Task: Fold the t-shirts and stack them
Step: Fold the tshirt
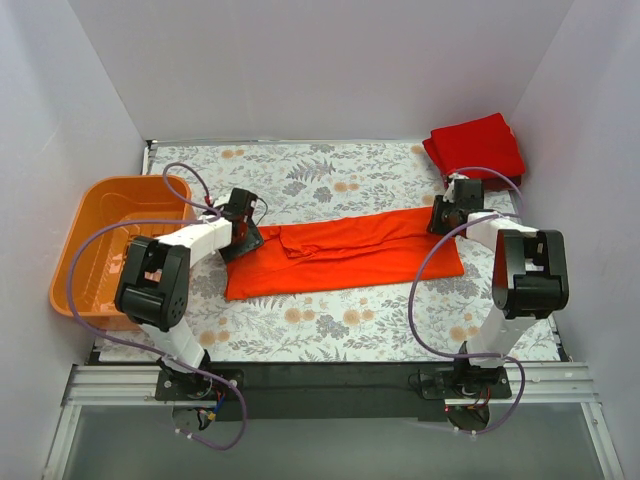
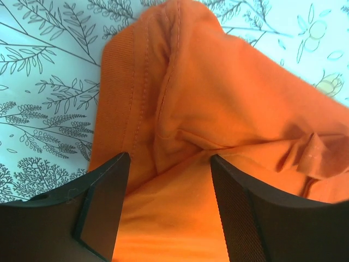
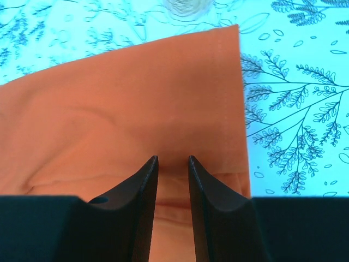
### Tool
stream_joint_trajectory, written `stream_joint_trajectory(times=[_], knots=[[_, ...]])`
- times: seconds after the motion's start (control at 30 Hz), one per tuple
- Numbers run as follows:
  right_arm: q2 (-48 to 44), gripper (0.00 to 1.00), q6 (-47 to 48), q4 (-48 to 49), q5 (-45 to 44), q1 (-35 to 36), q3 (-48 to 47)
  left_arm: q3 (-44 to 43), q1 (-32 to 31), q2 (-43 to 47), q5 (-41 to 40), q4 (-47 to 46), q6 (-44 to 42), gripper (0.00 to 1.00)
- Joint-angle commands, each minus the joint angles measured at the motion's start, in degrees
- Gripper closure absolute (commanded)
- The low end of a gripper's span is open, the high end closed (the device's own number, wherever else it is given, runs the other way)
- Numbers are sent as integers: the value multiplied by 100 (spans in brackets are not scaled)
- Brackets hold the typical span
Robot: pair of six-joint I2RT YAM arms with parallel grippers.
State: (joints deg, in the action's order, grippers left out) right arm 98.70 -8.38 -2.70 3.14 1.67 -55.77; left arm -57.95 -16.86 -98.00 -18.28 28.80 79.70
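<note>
The deeper red shirt (image 1: 475, 145) lies folded at the far right corner, so that one seems done. The orange-red shirt (image 1: 345, 255) lies across the middle of the table (image 1: 330, 325) as a long strip, folded only lengthwise. The cross folds and the stacking are left.

The left gripper (image 2: 169, 164) stands wide over its collar end, near the basket (image 1: 75, 240). The right gripper (image 3: 173, 161) is narrow at the hem edge; I cannot tell whether it pinches cloth. Bare table shows in front of the strip.
</note>
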Motion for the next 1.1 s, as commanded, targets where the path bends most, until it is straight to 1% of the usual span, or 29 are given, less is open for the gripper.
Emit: stream_joint_trajectory(times=[0.0, 0.17, 0.33, 0.47, 0.5, 0.6, 0.63, 0.7, 0.73, 0.77, 0.8, 0.83, 0.87, 0.9, 0.93, 0.97, 1.0, 1.03, 1.07], knots=[[220, 66, -190, 428, 301, -271, -31, -233, 104, -158, -281, 292, 186, 41], [466, 66, -331, 437, 275, -536, 31, -208, 227, -317, -448, 592, 318, 42], [283, 66, -480, 402, 336, -730, 22, -155, 219, -63, -624, 759, 327, 42], [98, 64, -331, 174, 530, -537, -276, -470, 218, 184, -493, 733, 151, 38], [54, 64, -261, 51, 504, -380, -459, -550, 210, 228, -422, 733, 107, 36], [-192, 61, -15, -117, 547, -107, -645, -866, 157, 482, -273, 741, -95, 32], [-280, 60, 38, -117, 556, 234, -663, -910, 131, 553, -246, 741, -147, 30], [-500, 57, 230, -108, 731, 534, -698, -998, 87, 737, -98, 741, -244, 30], [-587, 57, 319, -108, 776, 901, -759, -999, 69, 799, 8, 741, -253, 30], [-614, 57, 381, -117, 785, 1105, -778, -990, 78, 852, 96, 741, -219, 30], [-632, 57, 529, -91, 837, 1333, -804, -946, 78, 913, 166, 750, -166, 30], [-623, 56, 609, -64, 873, 1788, -865, -902, 78, 949, 376, 750, -78, 30], [-597, 57, 679, -38, 873, 2019, -900, -850, 78, 966, 465, 742, 9, 30], [-562, 57, 819, 84, 908, 2448, -918, -806, 78, 967, 536, 733, 176, 30], [-457, 57, 829, 146, 925, 2661, -971, -701, 69, 975, 597, 733, 247, 31], [-396, 56, 1030, 199, 908, 2872, -1006, -639, 69, 958, 650, 707, 282, 32], [-317, 53, 1127, 217, 795, 3239, -1058, -569, 78, 958, 712, 680, 387, 32], [-133, 50, 1337, 217, 750, 3408, -1129, -411, 69, 993, 860, 636, 406, 33], [-27, 44, 1426, 217, 724, 3567, -1277, -297, 69, 1010, 922, 584, 432, 34]])
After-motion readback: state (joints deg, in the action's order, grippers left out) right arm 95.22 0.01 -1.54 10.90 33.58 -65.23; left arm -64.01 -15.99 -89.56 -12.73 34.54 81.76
